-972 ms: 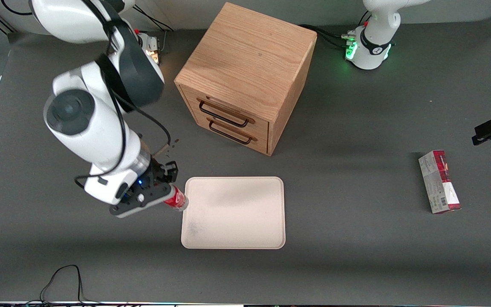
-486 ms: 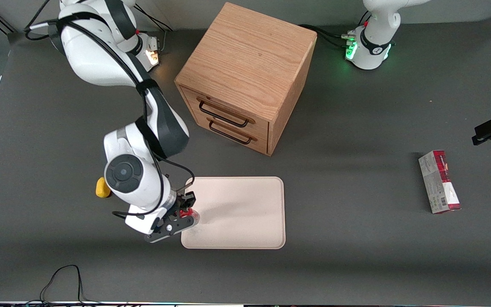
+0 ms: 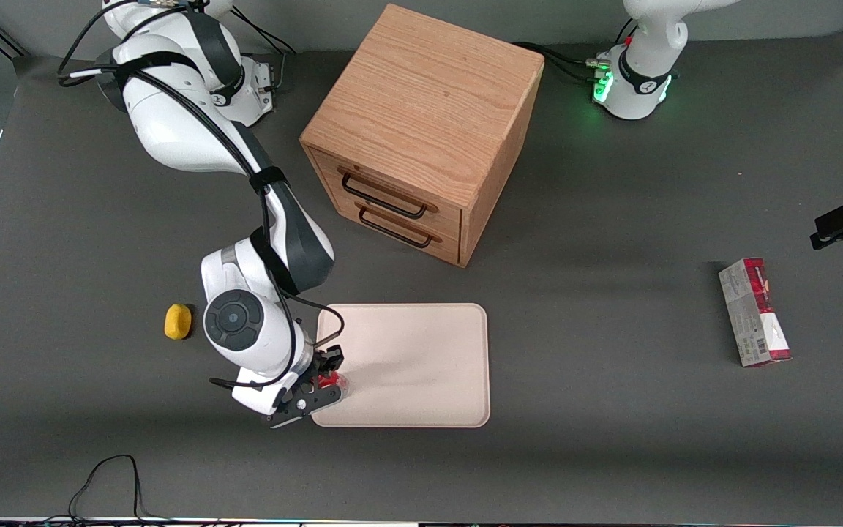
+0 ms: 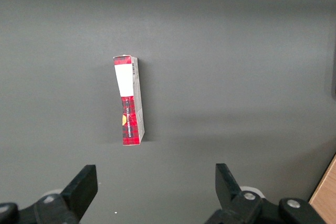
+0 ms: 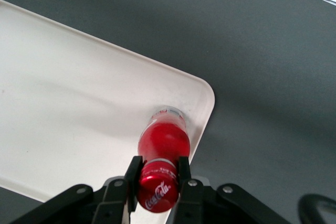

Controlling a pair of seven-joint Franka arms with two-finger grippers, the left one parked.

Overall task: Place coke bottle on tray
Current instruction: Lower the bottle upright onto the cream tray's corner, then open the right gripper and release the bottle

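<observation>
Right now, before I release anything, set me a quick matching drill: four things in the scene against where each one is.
Things:
1. coke bottle
2. yellow lump
3. red-and-grey carton
4. hand

Places:
A. lying toward the parked arm's end of the table
B. over a near corner of the tray, held upright
C. shut around the bottle's red cap
D. on the table beside the working arm

Pairs: 1-B, 2-D, 3-A, 4-C

A matt black gripper (image 5: pixel 157 179) is clamping the glossy red cap of a shiny clear plastic coke bottle (image 5: pixel 164 137) over a smooth, matt cream tray (image 3: pixel 421 359). At upper centre, a grained wooden cabinet (image 3: pixel 421 117) is standing on a matt dark grey table (image 3: pixel 612 219).
</observation>
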